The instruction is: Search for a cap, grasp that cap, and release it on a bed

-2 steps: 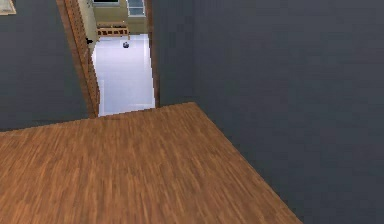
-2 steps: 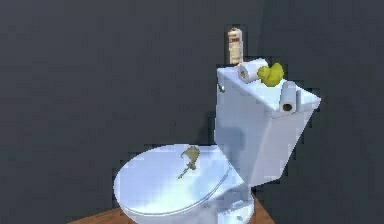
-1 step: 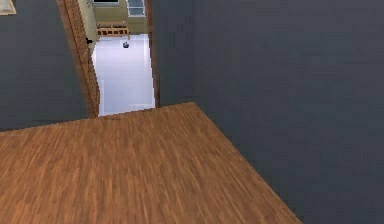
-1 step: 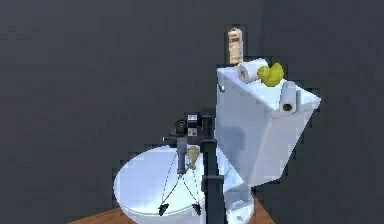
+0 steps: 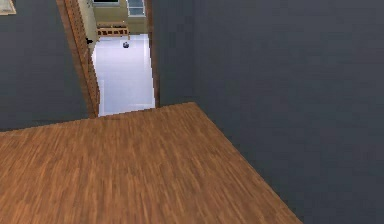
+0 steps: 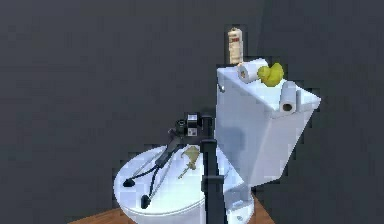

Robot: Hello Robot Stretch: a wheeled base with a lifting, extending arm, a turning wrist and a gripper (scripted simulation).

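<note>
One small yellow thing (image 6: 268,72) on the toilet tank (image 6: 255,135), just beside a paper roll (image 6: 246,70), is a rubber duck, not the cap. To search well, I would check around it closely from here before driving off through the doorway (image 5: 125,70) ahead. The gripper (image 6: 150,185) shows against the toilet bowl (image 6: 128,192), so I can tell that it holds nothing and its fingers stand open.
</note>
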